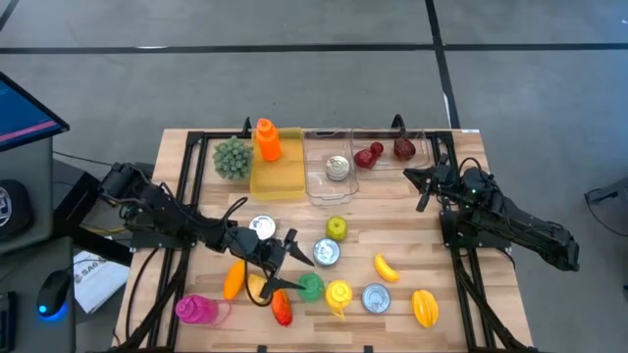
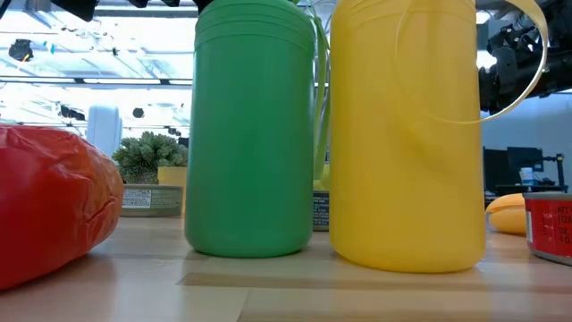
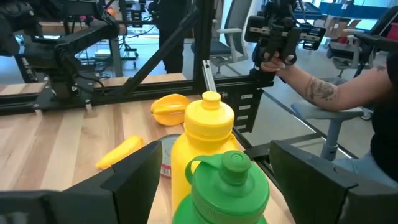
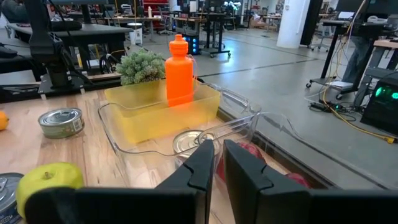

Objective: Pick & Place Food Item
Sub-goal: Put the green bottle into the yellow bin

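Food pieces lie scattered over the near half of the table [image 1: 196, 147], and the closest to the working arm are a red pepper [image 1: 282, 310], an orange piece [image 1: 234, 278] and a small yellow piece [image 1: 257, 286], all clustered at the near left.

The left gripper [image 1: 292, 263] hangs just above this cluster with its fingers spread wide and nothing held. It points toward the right. In its wrist view an upright green bottle [image 3: 222, 193] stands directly between the fingers, with an upright yellow bottle [image 3: 202, 134] just behind it. Neither bottle is food, so the pick probably calls for a turn toward the near side. The red pepper lies just near of the gripper, its long axis running roughly near to far, with a small clear gap between it and the green bottle [image 1: 311, 286].

The right gripper [image 1: 420, 186] waits at the far right with its fingers pressed together, empty, beside a clear tray [image 1: 385, 135] that holds dark red pieces. It is well apart from the cluster, so the left arm is plainly the nearer one.

A yellow tray [image 1: 278, 181] with an orange bottle [image 1: 266, 139] stands at the far edge.
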